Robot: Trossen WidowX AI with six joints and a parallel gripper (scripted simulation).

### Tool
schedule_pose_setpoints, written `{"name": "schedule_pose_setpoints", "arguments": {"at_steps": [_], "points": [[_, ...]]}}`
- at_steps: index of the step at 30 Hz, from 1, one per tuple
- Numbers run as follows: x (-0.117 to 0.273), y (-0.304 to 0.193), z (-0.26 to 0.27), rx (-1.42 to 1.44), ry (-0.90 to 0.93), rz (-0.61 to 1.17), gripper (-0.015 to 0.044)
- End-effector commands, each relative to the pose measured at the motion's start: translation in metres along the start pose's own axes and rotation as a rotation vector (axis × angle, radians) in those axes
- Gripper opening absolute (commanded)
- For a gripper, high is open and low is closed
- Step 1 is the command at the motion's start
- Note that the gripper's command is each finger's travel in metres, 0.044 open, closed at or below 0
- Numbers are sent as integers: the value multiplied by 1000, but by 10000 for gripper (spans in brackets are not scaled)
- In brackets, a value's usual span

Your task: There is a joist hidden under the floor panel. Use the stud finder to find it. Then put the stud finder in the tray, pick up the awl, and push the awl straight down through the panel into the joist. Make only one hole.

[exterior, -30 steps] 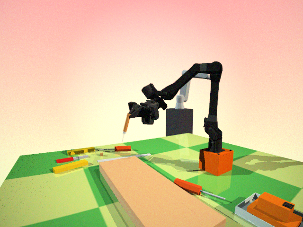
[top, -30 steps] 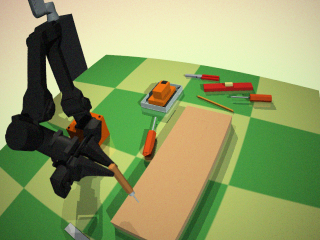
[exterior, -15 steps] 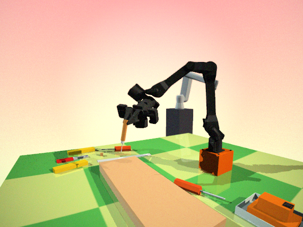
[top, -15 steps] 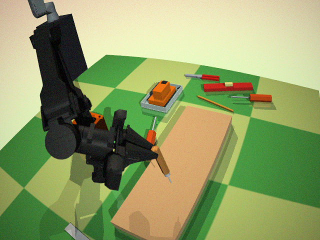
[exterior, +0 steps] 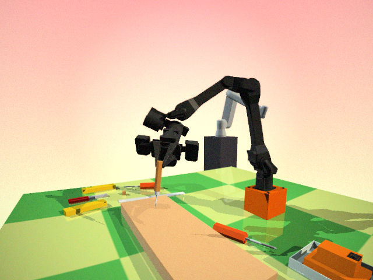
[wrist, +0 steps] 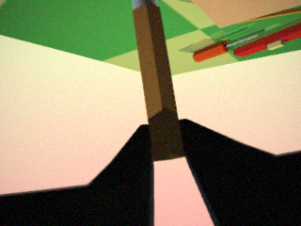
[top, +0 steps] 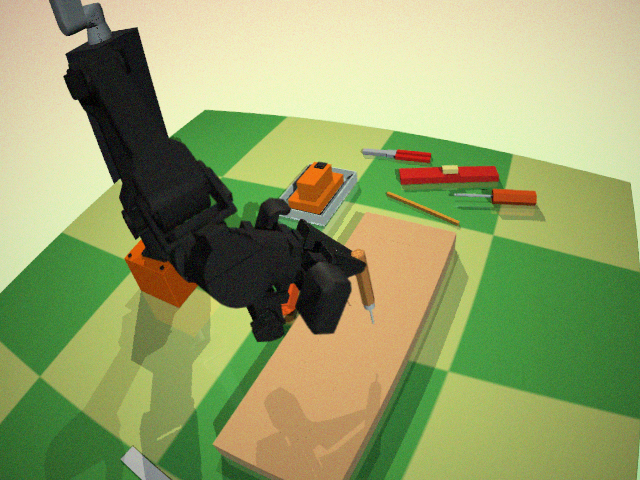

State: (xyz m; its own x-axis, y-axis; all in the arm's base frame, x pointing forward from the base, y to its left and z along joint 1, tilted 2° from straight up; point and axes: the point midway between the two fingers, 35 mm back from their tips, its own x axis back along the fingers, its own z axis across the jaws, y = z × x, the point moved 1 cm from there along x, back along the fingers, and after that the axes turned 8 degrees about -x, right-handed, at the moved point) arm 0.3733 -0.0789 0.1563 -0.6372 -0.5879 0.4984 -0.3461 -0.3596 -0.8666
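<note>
Clamped on the awl [top: 364, 281] [exterior: 158, 177] [wrist: 157, 71], the gripper [top: 356, 260] [exterior: 160, 164] [wrist: 164, 129] should stand it upright over the joist before pressing straight down once through the panel [top: 356, 330] [exterior: 180, 235] [wrist: 249, 10].

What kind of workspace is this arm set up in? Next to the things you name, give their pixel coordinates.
Probably a workshop-style carpentry test bench: a wooden-handled awl [top: 363, 279] [exterior: 158, 177] [wrist: 156, 71] in the gripper [top: 357, 260] [exterior: 160, 164] [wrist: 164, 129], a floor panel [top: 356, 330] [exterior: 186, 241] [wrist: 254, 9], and a red spirit level [top: 429, 175] [wrist: 292, 39].

one awl [top: 364, 281] [exterior: 158, 177] [wrist: 157, 71], one panel [top: 356, 335] [exterior: 186, 238] [wrist: 245, 10], one tray [top: 338, 200] [exterior: 294, 265], one stud finder [top: 316, 187] [exterior: 333, 259], three orange-handled tools [top: 514, 197] [exterior: 230, 233] [exterior: 147, 185] [wrist: 211, 52], two red-handled tools [top: 413, 156] [exterior: 78, 199]
</note>
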Motion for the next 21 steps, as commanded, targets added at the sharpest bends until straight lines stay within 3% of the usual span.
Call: {"name": "schedule_pose_setpoints", "arguments": {"at_steps": [1, 21], "points": [[-23, -12, -15, 53, -103, -21, 0], [-101, -53, -115, 251, -572, -106, 0]]}}
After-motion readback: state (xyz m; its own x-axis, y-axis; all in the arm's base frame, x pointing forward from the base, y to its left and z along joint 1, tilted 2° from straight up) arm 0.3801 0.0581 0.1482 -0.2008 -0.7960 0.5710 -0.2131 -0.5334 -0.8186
